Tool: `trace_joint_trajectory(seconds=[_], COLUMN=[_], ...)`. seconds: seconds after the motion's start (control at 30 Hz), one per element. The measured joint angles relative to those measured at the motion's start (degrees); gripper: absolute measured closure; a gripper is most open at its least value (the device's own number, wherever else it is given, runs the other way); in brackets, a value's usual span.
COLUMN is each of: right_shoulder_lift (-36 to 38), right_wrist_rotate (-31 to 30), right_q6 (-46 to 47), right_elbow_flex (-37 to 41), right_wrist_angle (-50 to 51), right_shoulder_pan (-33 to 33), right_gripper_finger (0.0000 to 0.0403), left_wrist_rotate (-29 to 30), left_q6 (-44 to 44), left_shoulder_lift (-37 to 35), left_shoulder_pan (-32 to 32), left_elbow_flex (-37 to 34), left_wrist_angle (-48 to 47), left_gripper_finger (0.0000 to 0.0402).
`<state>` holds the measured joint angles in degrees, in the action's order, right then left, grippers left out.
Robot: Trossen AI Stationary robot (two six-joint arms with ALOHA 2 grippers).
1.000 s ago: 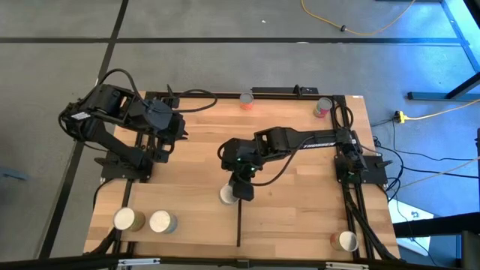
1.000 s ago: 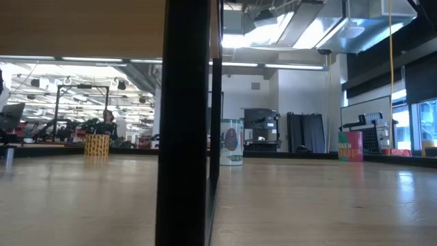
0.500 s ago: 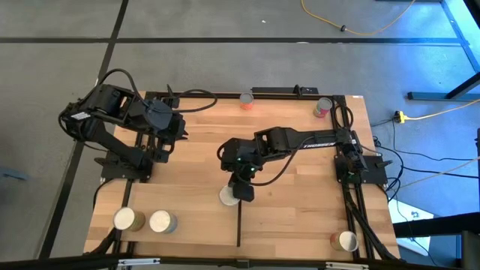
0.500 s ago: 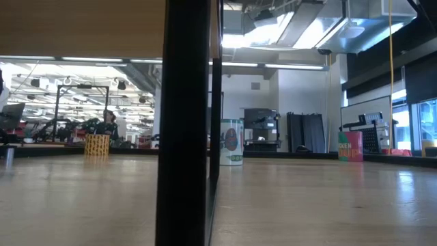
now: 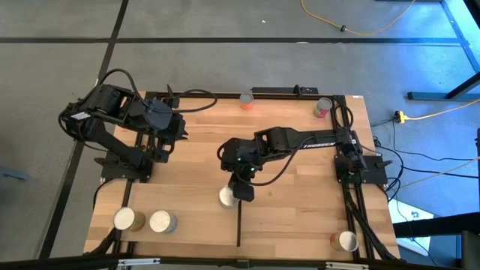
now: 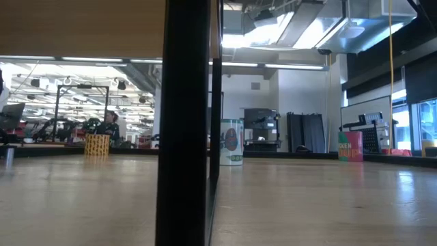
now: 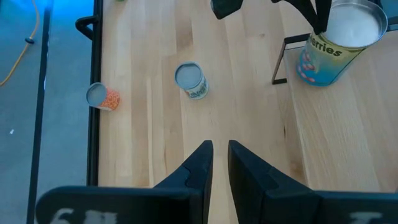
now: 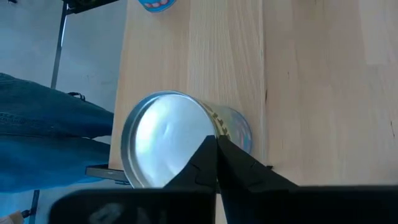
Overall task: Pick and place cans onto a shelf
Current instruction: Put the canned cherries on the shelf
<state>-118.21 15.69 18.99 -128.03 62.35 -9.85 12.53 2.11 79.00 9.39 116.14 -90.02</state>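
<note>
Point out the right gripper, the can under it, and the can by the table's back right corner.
right gripper (image 5: pixel 241 192), high view, fingertips.
can under it (image 8: pixel 163 140), right wrist view, silver lid.
back right can (image 5: pixel 323 106), high view, its top.

A robotics lab or open industrial workspace. The plank-topped desk (image 5: pixel 300 187) sits in a black metal frame on a grey concrete floor (image 5: pixel 225 22), with cables (image 5: pixel 360 26) trailing loose across it. Beyond the desk, the low view shows a large hall with strip ceiling lights (image 6: pixel 293 66), exposed ductwork (image 6: pixel 300 20), and equipment racks (image 6: pixel 68 109).
</note>
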Motion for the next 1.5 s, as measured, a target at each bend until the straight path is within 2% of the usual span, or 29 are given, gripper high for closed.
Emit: trace_joint_trajectory(seconds=[0.23,0.43,0.57,0.7,0.93,1.07,1.3,1.5], right_shoulder_lift=[0.0,0.0,0.1,0.3,1.6,0.3,-1.6,-1.7], right_wrist_rotate=[0.0,-0.8,-1.0,-4.2,-7.3,-7.2,-7.3,-10.5], right_q6=[0.0,-3.6,-4.7,-7.6,-5.7,-5.2,-2.9,-4.3], right_elbow_flex=[0.0,0.0,-2.8,-7.0,-6.3,-6.1,-3.9,-1.0], right_wrist_angle=[-0.1,-2.6,-2.6,2.4,16.9,19.5,15.6,9.6], right_shoulder_pan=[0.1,0.2,0.7,0.7,0.1,-1.5,-2.7,-2.7], right_gripper_finger=[0.0365,0.0364,0.0368,0.0396,0.0399,0.0401,0.0401,0.0401], left_wrist_rotate=[0.0,0.0,0.0,0.0,-2.5,-5.3,-6.5,-6.5], left_q6=[0.0,0.0,0.0,0.0,-0.5,-0.5,-0.5,-0.5], left_shoulder_lift=[0.0,0.0,0.0,0.0,0.0,0.0,0.0,0.0], left_shoulder_pan=[0.0,0.0,0.0,0.0,0.0,0.0,0.0,0.0], left_elbow_flex=[0.0,0.0,0.0,0.0,0.0,0.0,0.0,0.0], left_wrist_angle=[0.0,0.0,0.0,0.0,0.0,0.0,0.0,0.0], left_gripper_finger=[0.0360,0.0360,0.0360,0.0360,0.0360,0.0360,0.0360,0.0360])
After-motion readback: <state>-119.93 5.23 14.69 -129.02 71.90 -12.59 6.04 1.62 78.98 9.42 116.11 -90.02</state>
